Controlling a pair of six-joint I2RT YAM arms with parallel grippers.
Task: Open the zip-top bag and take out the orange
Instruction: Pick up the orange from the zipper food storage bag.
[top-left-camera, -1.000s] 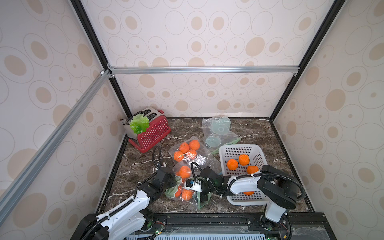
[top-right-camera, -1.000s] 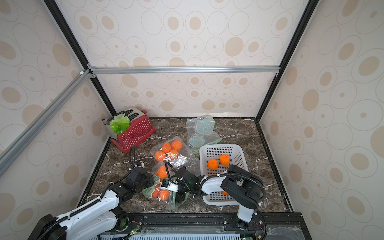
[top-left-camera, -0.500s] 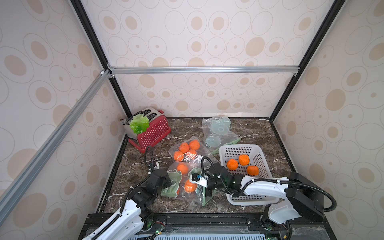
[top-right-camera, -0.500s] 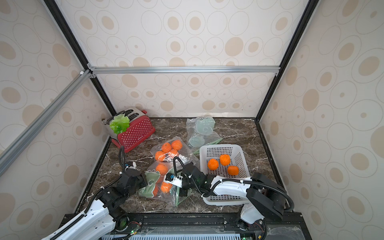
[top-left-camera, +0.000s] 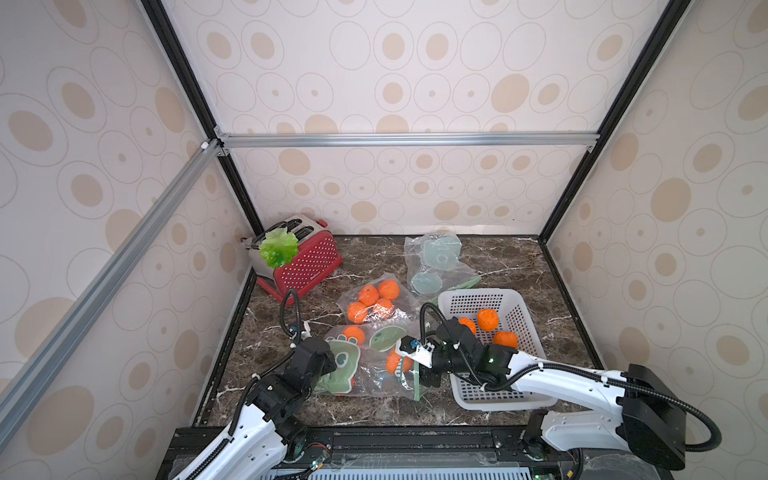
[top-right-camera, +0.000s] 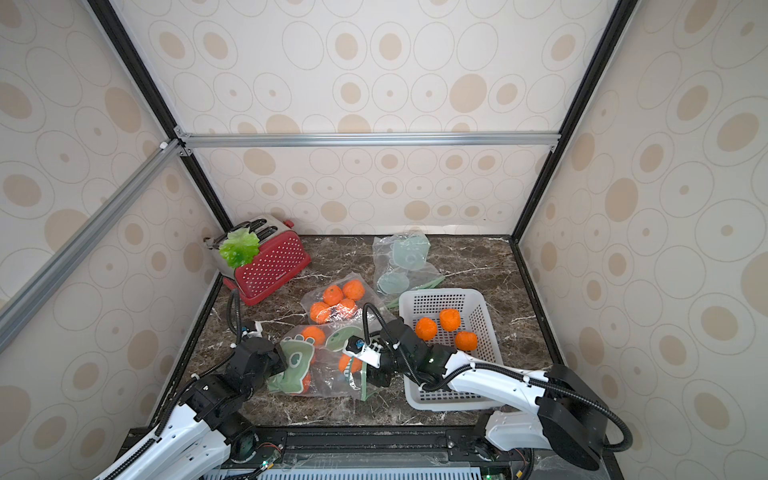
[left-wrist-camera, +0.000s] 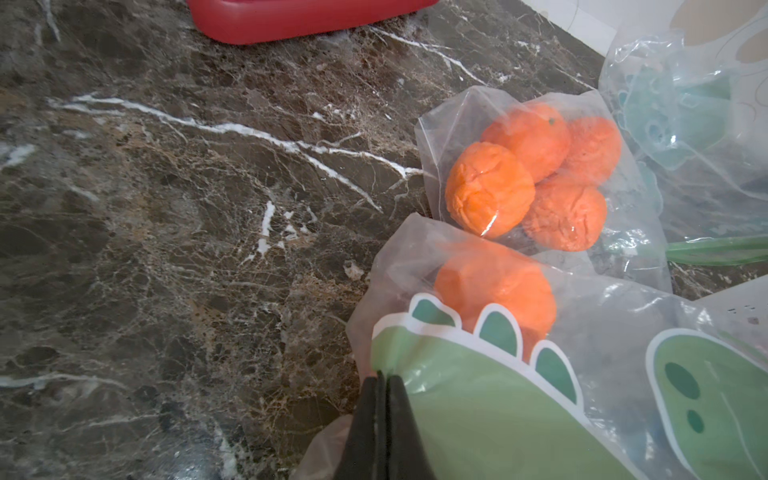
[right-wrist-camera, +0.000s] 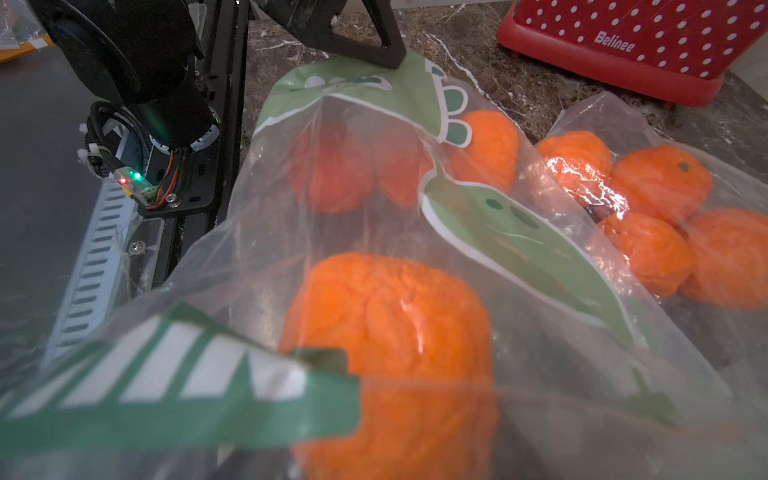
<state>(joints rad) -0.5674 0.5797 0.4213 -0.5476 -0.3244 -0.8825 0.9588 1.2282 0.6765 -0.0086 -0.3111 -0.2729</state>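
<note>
A dark marble table (top-left-camera: 519, 266) with white veins sits inside cream walls (top-left-camera: 415, 62) printed with tan ovals. The bag (top-left-camera: 374, 382) lies at the front middle, with the orange (right-wrist-camera: 386, 324) inside, just behind the green zip strip. The left tool (left-wrist-camera: 383, 378) is clamped on the bag's corner. The right tool (top-left-camera: 429, 376) is at the bag's mouth, beside a white basket (top-left-camera: 478, 293); its jaws stand about half open.
</note>
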